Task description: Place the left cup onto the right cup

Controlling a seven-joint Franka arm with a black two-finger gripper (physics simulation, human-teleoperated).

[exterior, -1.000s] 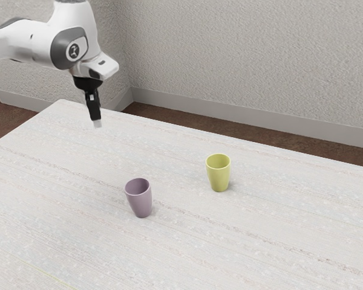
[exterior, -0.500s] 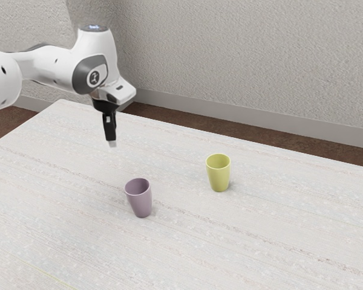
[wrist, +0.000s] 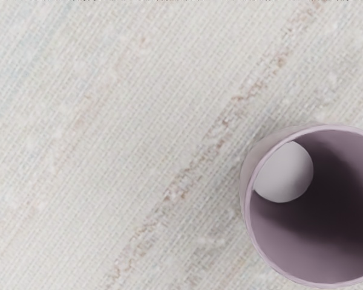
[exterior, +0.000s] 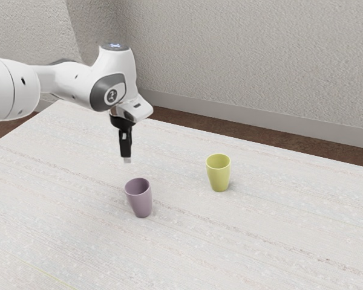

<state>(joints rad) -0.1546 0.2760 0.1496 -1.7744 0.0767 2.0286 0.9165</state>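
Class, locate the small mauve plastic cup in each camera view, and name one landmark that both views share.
Exterior view: the small mauve plastic cup stands upright on the pale streaked tabletop, toward the exterior view's left of the yellow-green cup, with the end effector hanging above the table near it.
Wrist view: the same cup is seen from above, its open mouth and pale bottom showing.
Shared landmark: the pale streaked tabletop under the cup.
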